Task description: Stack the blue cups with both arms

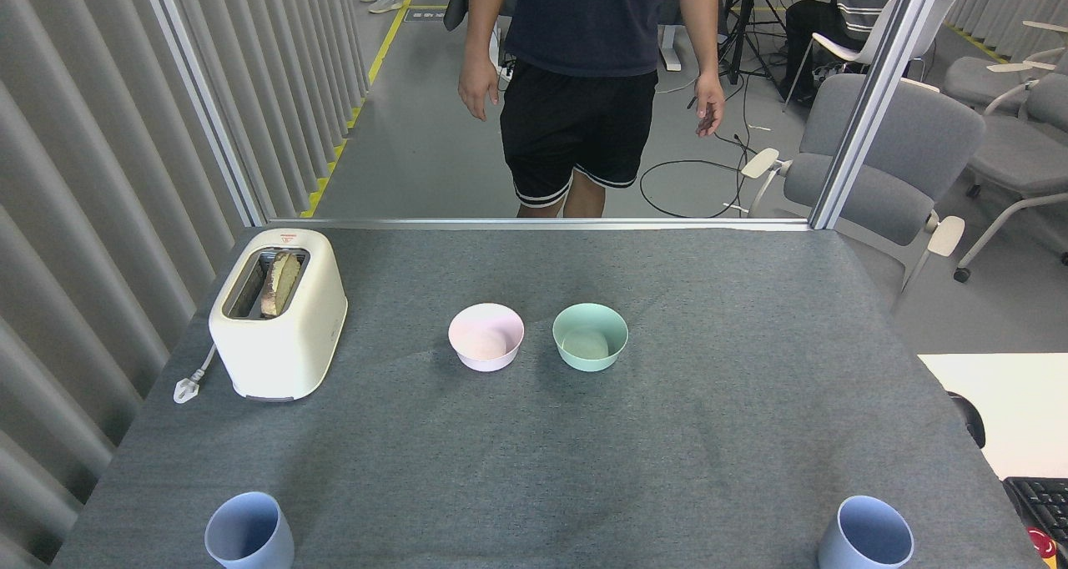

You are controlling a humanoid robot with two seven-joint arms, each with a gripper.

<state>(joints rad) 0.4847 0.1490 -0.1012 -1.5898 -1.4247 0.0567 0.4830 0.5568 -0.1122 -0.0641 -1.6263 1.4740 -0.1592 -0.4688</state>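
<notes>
Two blue cups (249, 531) (866, 536) stood upright, well apart, nearer than the toaster (279, 314); both grippers lay outside view, state untellable.

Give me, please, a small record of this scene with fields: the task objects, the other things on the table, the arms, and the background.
task objects: two matte pale-blue tapered cups, left cup and right cup, upright, far apart at the near corners
bowls: pale pink bowl beside mint-green bowl, mid-table, apart
appliance: cream toaster holding bread, plug lying loose
surface: grey felt table
arms: none in view
background: person standing behind the table
stacking: not yet begun
</notes>
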